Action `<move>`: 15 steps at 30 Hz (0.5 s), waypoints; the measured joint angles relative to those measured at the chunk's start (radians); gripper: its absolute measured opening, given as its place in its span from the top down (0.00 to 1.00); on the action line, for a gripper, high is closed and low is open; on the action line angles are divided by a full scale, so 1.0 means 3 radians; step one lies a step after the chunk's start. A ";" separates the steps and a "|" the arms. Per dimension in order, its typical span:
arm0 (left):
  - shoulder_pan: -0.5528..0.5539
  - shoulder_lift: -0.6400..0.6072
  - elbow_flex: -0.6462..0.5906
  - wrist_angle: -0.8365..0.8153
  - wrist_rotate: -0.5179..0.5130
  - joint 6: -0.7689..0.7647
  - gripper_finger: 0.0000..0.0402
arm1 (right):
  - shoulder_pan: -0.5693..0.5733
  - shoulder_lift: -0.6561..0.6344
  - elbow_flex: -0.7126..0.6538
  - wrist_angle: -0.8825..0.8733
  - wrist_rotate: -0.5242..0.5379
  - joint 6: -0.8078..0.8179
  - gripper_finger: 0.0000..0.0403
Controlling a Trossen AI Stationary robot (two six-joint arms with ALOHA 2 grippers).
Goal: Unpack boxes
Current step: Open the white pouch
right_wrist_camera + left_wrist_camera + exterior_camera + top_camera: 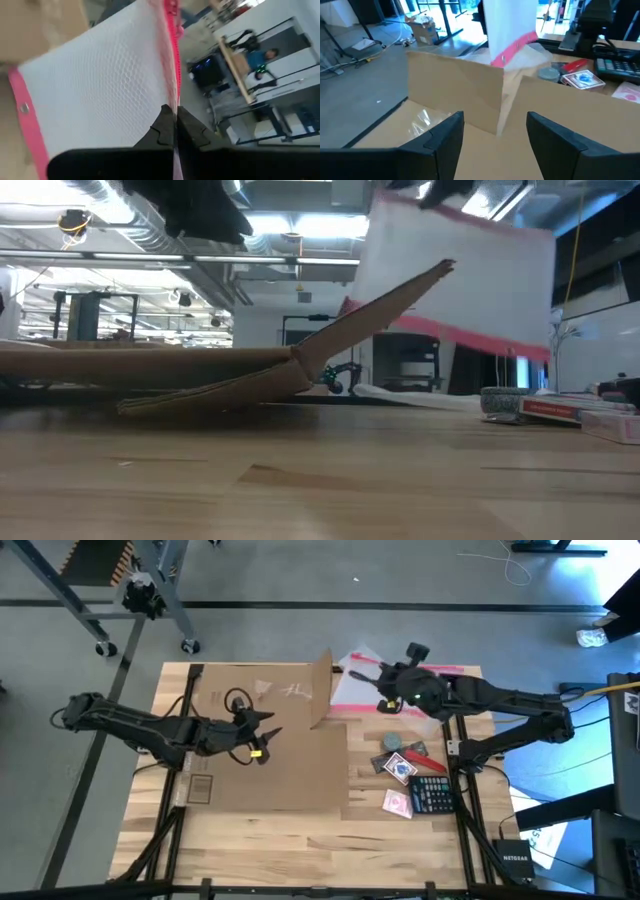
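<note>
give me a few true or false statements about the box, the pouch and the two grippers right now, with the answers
1. The right gripper is shut on the pouch. True.
2. The left gripper holds a box flap. False: it is open over the cardboard box, holding nothing.
3. The pouch lies flat on the table. False: it hangs lifted.
4. One box flap stands tilted up. True.
5. A calculator lies to the box's right in the high view. True.

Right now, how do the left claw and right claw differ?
Left claw is open and empty over the cardboard box; right claw is shut on the mesh pouch at its pink zip edge. Left hangs above the flattened box; right holds the pouch lifted beyond the raised flap. Both are dark two-finger claws, off the table.
</note>
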State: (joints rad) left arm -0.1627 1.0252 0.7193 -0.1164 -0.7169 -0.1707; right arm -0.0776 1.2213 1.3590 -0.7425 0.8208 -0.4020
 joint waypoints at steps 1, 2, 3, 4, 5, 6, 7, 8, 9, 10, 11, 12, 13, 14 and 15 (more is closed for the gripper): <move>0.0030 0.0010 0.0000 0.0014 0.0001 0.0029 0.48 | 0.0000 -0.0001 0.0078 0.0002 -0.0004 -0.0011 1.00; 0.0060 0.0016 0.0000 0.0009 0.0001 0.0072 0.48 | 0.0000 -0.0001 0.0159 0.0003 -0.0008 -0.0011 1.00; 0.0089 0.0019 0.0000 -0.0001 0.0002 0.0096 0.48 | 0.0000 -0.0001 0.0228 0.0013 -0.0034 -0.0009 1.00; 0.0117 0.0021 0.0000 -0.0001 0.0001 0.0106 0.48 | 0.0000 0.0000 0.0284 0.0057 -0.0087 0.0004 1.00; 0.0142 0.0020 0.0000 0.0008 0.0000 0.0107 0.48 | 0.0000 0.0007 0.0323 0.0144 -0.0190 0.0019 1.00; 0.0161 0.0019 0.0000 0.0014 0.0000 0.0102 0.48 | -0.0001 0.0014 0.0346 0.0268 -0.0341 0.0028 1.00; 0.0174 0.0019 0.0000 0.0014 0.0001 0.0102 0.48 | -0.0004 0.0018 0.0348 0.0404 -0.0499 0.0029 1.00; 0.0184 0.0019 0.0000 0.0020 0.0001 0.0108 0.48 | -0.0004 0.0035 0.0343 0.0533 -0.0656 0.0018 1.00; 0.0184 0.0019 0.0000 0.0033 0.0000 0.0127 0.48 | -0.0001 0.0085 0.0335 0.0695 -0.0783 0.0004 1.00; 0.0183 0.0019 0.0000 0.0047 0.0000 0.0149 0.48 | 0.0000 0.0137 0.0328 0.0855 -0.0881 -0.0014 1.00; 0.0183 0.0019 0.0000 0.0064 0.0000 0.0174 0.48 | 0.0000 0.0191 0.0314 0.0973 -0.0984 -0.0050 1.00; 0.0179 0.0019 0.0000 0.0082 0.0001 0.0217 0.48 | 0.0001 0.0265 0.0304 0.1041 -0.1067 -0.0095 1.00; 0.0165 0.0004 0.0000 0.0103 0.0002 0.0258 0.48 | 0.0001 0.0353 0.0303 0.1137 -0.1124 -0.0144 1.00; 0.0146 -0.0026 0.0008 0.0095 0.0002 0.0289 0.48 | 0.0001 0.0451 0.0303 0.1253 -0.1189 -0.0173 1.00; 0.0133 -0.0052 0.0036 0.0066 0.0001 0.0322 0.48 | 0.0000 0.0552 0.0303 0.1349 -0.1236 -0.0207 1.00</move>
State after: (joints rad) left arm -0.1228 1.0095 0.7301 -0.0965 -0.7167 -0.0741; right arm -0.0776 1.3868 1.4498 -0.3379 0.4500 -0.4641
